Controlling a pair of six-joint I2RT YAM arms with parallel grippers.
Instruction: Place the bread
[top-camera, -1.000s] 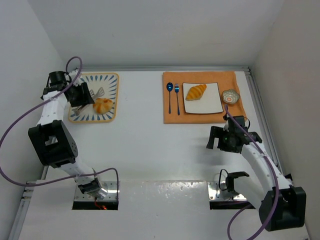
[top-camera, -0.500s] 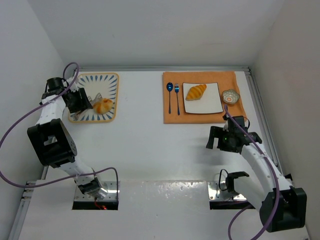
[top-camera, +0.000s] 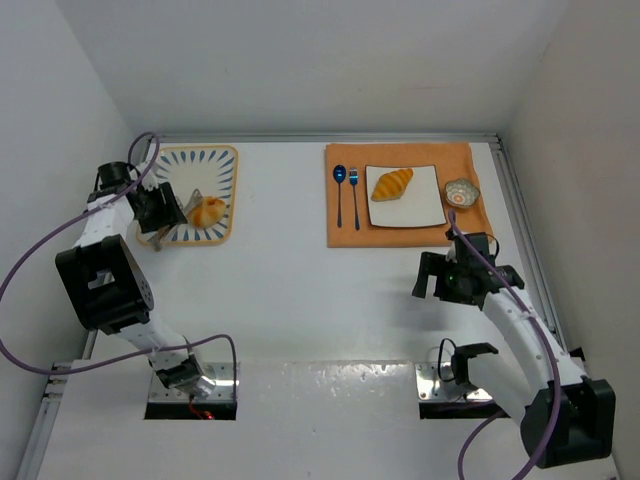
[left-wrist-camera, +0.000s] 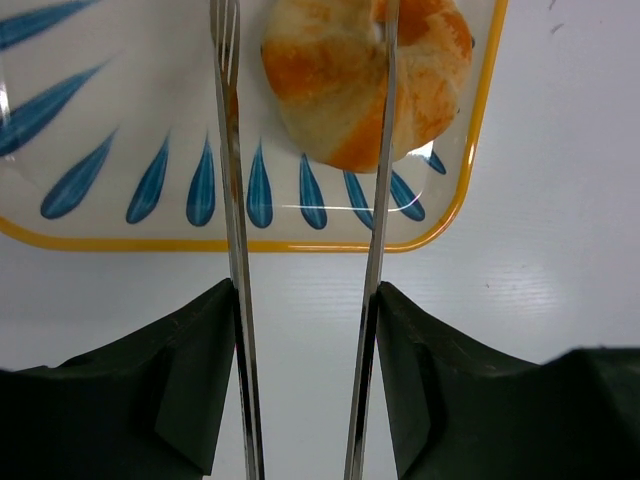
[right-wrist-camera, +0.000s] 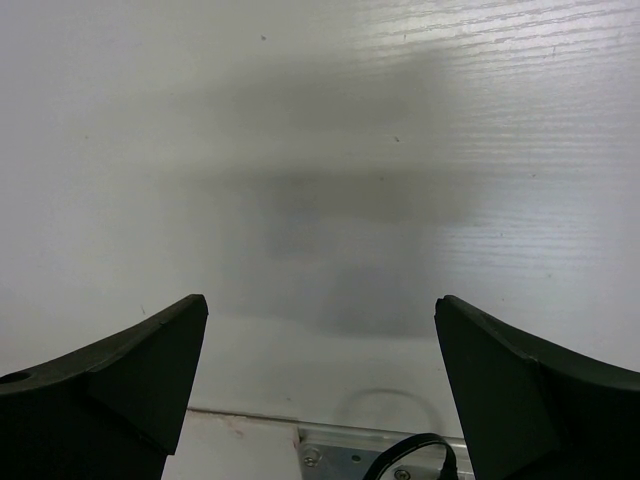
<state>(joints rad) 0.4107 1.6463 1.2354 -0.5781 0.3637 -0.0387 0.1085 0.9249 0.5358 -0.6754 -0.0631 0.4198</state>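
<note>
A tray (top-camera: 222, 160) is seen at ten o'clock on the surface (top-camera: 300, 300), the bun (top-camera: 208, 210) on it. At one o'clock a mat (top-camera: 400, 238) is laid, carrying the plate (top-camera: 425, 210) with the croissant (top-camera: 391, 183); spoon (top-camera: 339, 190) and fork (top-camera: 354, 190) at the plate's nine, bowl (top-camera: 461, 192) at three.

Polished metal tongs (left-wrist-camera: 238, 300); glossy glazed tray (left-wrist-camera: 150, 100); matt crusty bun (left-wrist-camera: 330, 70); orange cloth placemat (top-camera: 400, 237); smooth matt table (top-camera: 300, 290).

The left arm (top-camera: 100, 225) and right arm (top-camera: 520, 325) have white links, black joint blocks, looping purple cables (top-camera: 30, 252) and matte black tool fingers (right-wrist-camera: 120, 375).
</note>
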